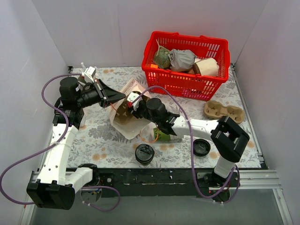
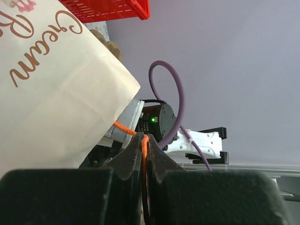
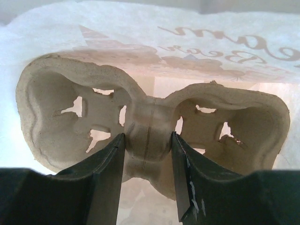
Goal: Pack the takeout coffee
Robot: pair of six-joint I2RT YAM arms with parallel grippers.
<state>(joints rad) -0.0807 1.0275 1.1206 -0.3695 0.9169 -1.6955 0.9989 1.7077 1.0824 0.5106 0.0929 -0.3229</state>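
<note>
Left end effector: closed tight on the orange handle of the paper bag. It holds the bag's mouth up and turned toward my right arm.

Right end effector: reached into the bag, jaws partly drawn in and clamped on the narrow middle bridge of the pulp cup carrier. Both wells face my wrist camera and both are empty. I cannot tell whether the carrier touches the bag's bottom.

Takeout coffee: upright on the desk near the front edge, black lid on. It stands apart from the bag and neither arm touches it. A loose black lid lies further right, and a second carrier sits near the red basket.

Step in hand, as I judge it: seating the carrier inside the bag. The coffee itself is not yet packed.

Next move calls for:
- Press the carrier in until it lies flat.
- Release it and draw the right arm straight back out without dragging the paper.
- Hold the handle steady with the left throughout.
- Then go for the cup.
</note>
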